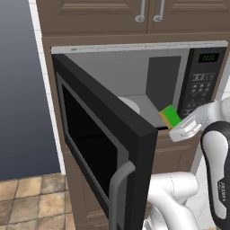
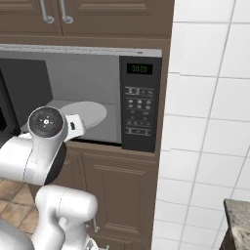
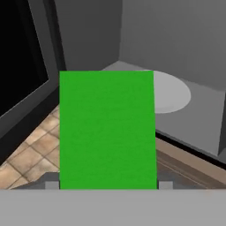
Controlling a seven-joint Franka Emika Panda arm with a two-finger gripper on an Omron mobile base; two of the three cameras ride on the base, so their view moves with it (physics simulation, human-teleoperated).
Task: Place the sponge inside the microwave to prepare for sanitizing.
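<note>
A large built-in black microwave (image 1: 134, 90) sits in a wall of brown wooden cabinets (image 1: 103, 15). At the left, its dark glass door (image 1: 96, 139) with a grey curved handle (image 1: 117, 186) stands swung wide open toward the viewer, leaving the grey interior free to receive something. Inside, a pale round turntable plate (image 2: 83, 113) lies on the floor of the cavity. Just right of the door's edge, at the front lip of the opening, is the small rectangular sponge (image 1: 170, 116), bright green on top with a yellow-orange layer beneath. The two-finger gripper (image 1: 182, 128) is clamped on it, carrying it tilted, so it appears not yet set down. In the hand view the sponge's green face sits low between the fingertips, the turntable beyond it. The white arm reaches in from the right, forearm roughly level, wrist pointing into the cavity. Furthest right are the button panel with green display (image 2: 139, 102) and a white tiled wall (image 2: 210, 122).
</note>
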